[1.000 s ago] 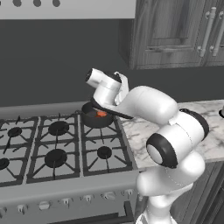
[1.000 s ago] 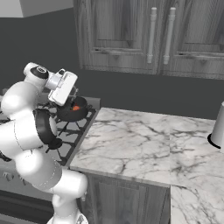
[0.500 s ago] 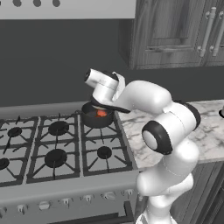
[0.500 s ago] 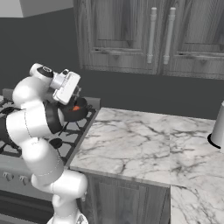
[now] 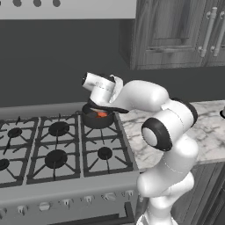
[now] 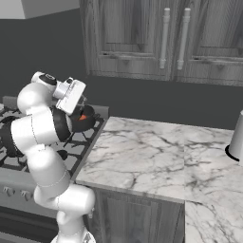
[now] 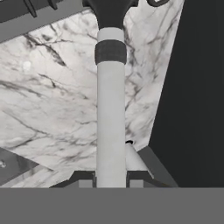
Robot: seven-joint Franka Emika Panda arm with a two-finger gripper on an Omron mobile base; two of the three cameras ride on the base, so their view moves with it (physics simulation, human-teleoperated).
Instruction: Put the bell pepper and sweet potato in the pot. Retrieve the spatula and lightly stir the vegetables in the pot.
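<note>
The pot (image 5: 97,118) sits on the back burner of the stove (image 5: 57,149), the one nearest the marble counter (image 6: 156,156), and everything else is best placed from it. Inside the pot a patch of bright red-orange shows, which I take for the bell pepper (image 5: 102,114); the sweet potato I cannot pick out for certain. The arm reaches over the pot's rim from the counter side, its hand tilted just above it.

In the hand view the gripper (image 7: 111,181) is clenched on the spatula (image 7: 111,113), the pale handle running straight away from the fingers to a dark collar and the black head beyond. So the vegetables appear to be in and the stirring is the step in hand.

To do it well, I would keep the head low inside the pot's walls and sweep in small slow arcs, nudging the vegetables rather than scooping. The pot is small and light-looking, so a hard push against its wall could slide it off the burner. The grip should stay firm so the handle doesn't twist.
</note>
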